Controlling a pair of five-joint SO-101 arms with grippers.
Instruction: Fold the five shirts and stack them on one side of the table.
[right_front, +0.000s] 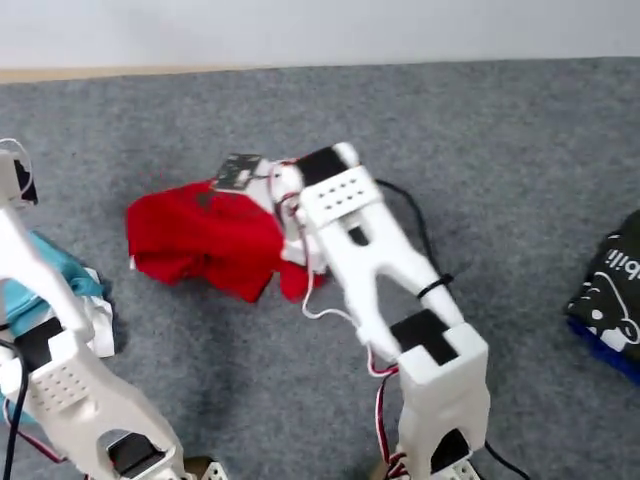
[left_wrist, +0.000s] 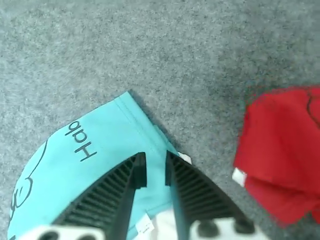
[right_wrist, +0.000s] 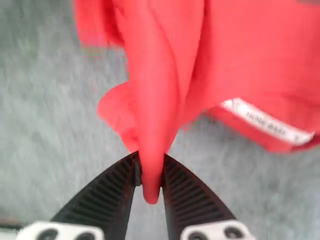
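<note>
The grey, carpet-like tabletop (right_front: 480, 130) carries a red shirt (right_front: 200, 235), crumpled and bunched, with a white label (right_wrist: 267, 122) showing at one hem. The right pincer (right_wrist: 151, 162) pinches a hanging fold of it, and the rest of the cloth spreads just beyond the fingertips. The left pincer (left_wrist: 155, 160), spread only a little, hovers over a turquoise shirt (left_wrist: 90, 165); the red shirt lies well apart from it.

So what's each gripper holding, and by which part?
Right gripper pinches a fold of the red shirt. Left gripper holds nothing, above the teal shirt.
</note>
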